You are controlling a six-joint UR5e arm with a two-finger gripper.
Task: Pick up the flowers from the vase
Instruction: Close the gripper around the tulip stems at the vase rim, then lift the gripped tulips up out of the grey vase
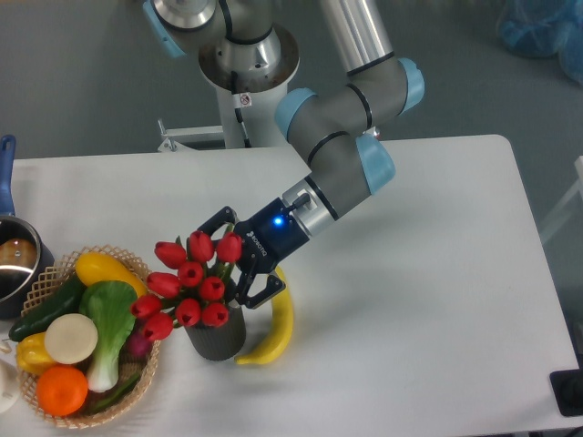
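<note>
The flowers [191, 282], a bunch of red tulip buds, stand in the dark ribbed vase [217, 339] at the front left of the white table [410, 273]. My gripper [230, 264] reaches in from the right at the height of the buds. It is open. One finger [215, 219] is behind the bunch and the other [262, 291] is in front, at the bunch's right side. The fingers stand close to the buds; I cannot tell whether they touch. The stems are hidden by the buds and the vase.
A yellow banana [279, 330] lies against the vase's right side, under the gripper. A wicker basket [135, 268] of vegetables and fruit stands just left of the vase. A steel pot [13, 266] with a blue handle is at the left edge.
</note>
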